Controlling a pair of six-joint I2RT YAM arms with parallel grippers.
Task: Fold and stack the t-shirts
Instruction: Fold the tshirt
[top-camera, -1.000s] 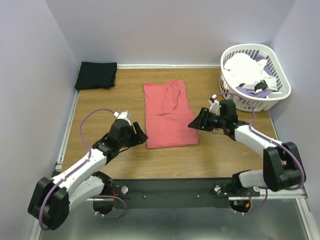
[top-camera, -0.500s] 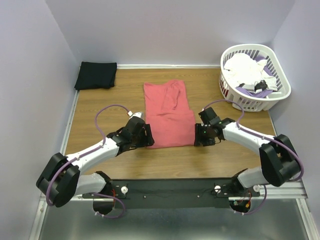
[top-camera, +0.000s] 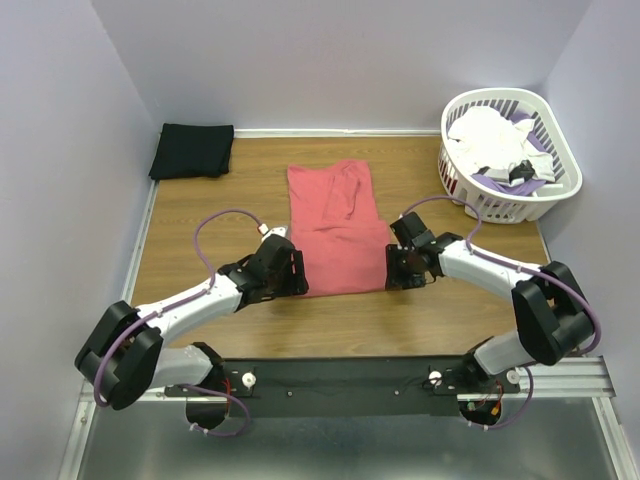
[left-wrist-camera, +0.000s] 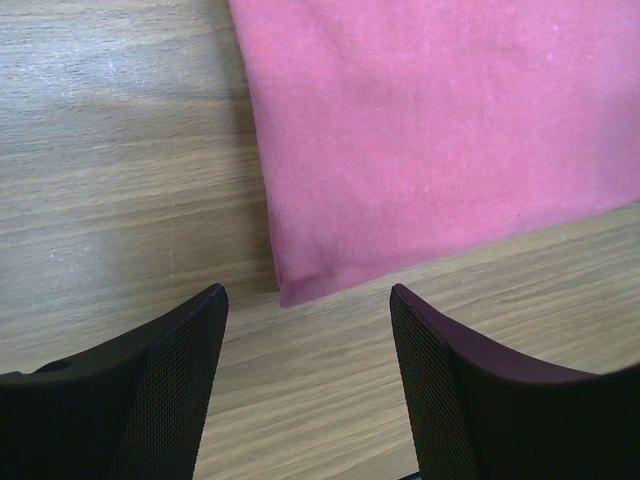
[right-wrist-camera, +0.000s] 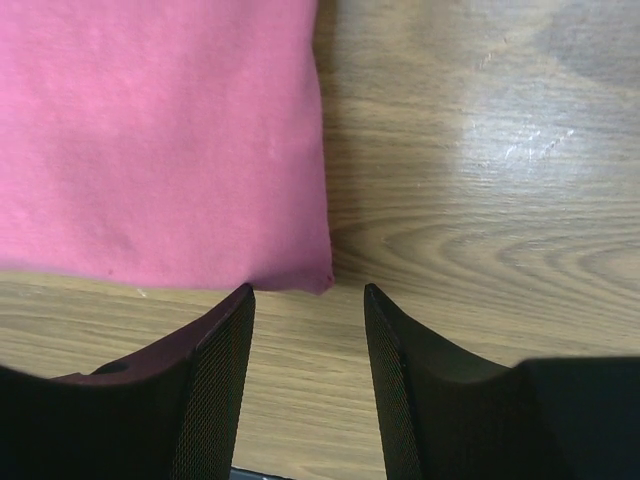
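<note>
The coral-red t-shirt (top-camera: 338, 228) lies flat on the table, folded into a long strip. The black t-shirt (top-camera: 191, 150) lies folded at the far left corner. My left gripper (top-camera: 297, 281) is open just at the strip's near left corner, which shows in the left wrist view (left-wrist-camera: 300, 285) between my jaws (left-wrist-camera: 308, 300). My right gripper (top-camera: 391, 274) is open at the near right corner, seen in the right wrist view (right-wrist-camera: 310, 275) just ahead of my jaws (right-wrist-camera: 308, 292). Neither gripper holds cloth.
A white slatted basket (top-camera: 553, 196) with white and purple clothes stands at the far right. Lilac walls close in the table on three sides. A black rail with the arm bases (top-camera: 340, 375) runs along the near edge.
Both grippers have moved inward and down to the near corners of the coral-red shirt. The shirt itself has not moved.
</note>
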